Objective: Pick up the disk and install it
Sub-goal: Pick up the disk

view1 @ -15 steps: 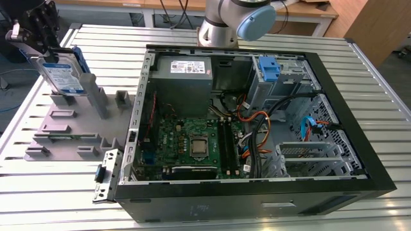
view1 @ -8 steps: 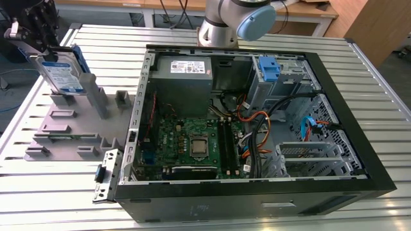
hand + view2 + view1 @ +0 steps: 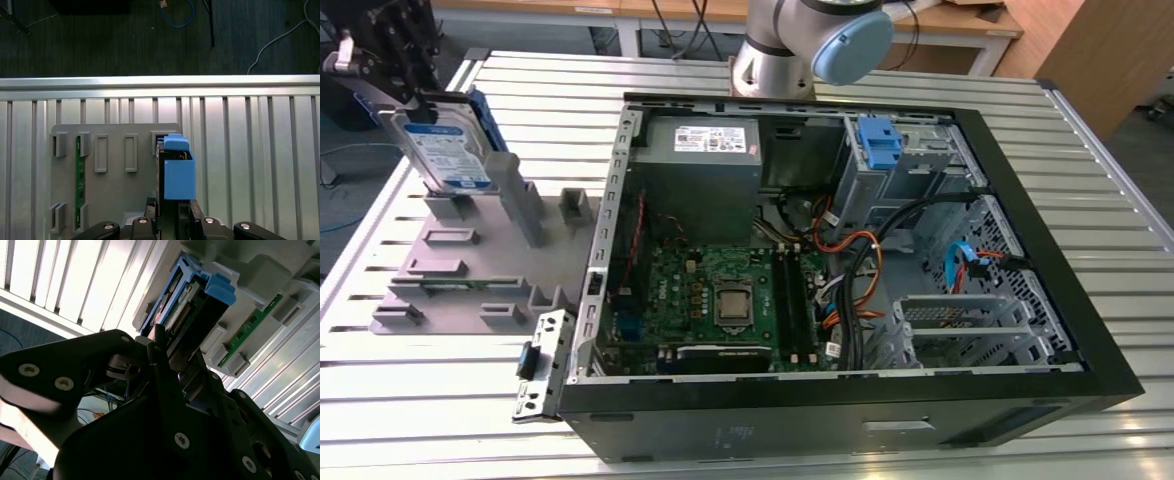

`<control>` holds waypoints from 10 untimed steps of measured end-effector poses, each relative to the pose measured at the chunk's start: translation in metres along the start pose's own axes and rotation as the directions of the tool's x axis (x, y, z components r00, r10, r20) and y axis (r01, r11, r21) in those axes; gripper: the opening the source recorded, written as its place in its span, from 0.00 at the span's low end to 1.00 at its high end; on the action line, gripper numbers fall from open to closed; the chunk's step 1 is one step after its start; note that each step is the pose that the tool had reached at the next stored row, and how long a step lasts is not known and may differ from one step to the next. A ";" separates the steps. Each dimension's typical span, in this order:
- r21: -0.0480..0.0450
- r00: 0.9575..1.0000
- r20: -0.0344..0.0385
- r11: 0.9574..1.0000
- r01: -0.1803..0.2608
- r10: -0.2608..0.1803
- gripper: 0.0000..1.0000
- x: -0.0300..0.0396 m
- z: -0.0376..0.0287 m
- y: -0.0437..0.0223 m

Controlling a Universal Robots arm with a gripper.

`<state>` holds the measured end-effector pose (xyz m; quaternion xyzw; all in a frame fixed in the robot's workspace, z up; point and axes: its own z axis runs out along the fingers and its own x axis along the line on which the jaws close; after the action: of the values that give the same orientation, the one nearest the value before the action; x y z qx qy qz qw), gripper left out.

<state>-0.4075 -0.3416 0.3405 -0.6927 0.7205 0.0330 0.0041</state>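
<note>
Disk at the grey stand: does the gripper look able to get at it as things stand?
Probably yes: the gripper sits right at the disk, with nothing between them.

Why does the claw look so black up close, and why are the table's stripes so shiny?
In the second wrist view the claw is backlit, nearly black, and the table slats behind glare white; in the first wrist view a glare band runs along the table's edge, the floor beyond dark; in the exterior view light is even, with shadow inside the computer case.
</note>
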 end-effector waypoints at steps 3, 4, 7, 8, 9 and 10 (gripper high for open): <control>0.000 1.000 0.000 1.000 0.000 0.000 0.35 0.0000 -0.0003 0.0000; 0.000 1.000 0.000 1.000 0.000 0.000 0.35 0.0000 -0.0003 0.0000; 0.000 1.000 0.000 1.000 0.000 0.000 0.35 0.0000 -0.0006 0.0000; 0.000 1.000 0.000 1.000 0.000 0.000 0.35 0.0000 -0.0007 0.0000; 0.000 1.000 0.000 1.000 0.000 0.000 0.35 0.0000 -0.0008 0.0000; 0.000 1.000 0.000 1.000 0.000 0.000 0.35 0.0000 -0.0010 0.0000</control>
<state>-0.4074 -0.3416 0.3414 -0.6927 0.7205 0.0330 0.0041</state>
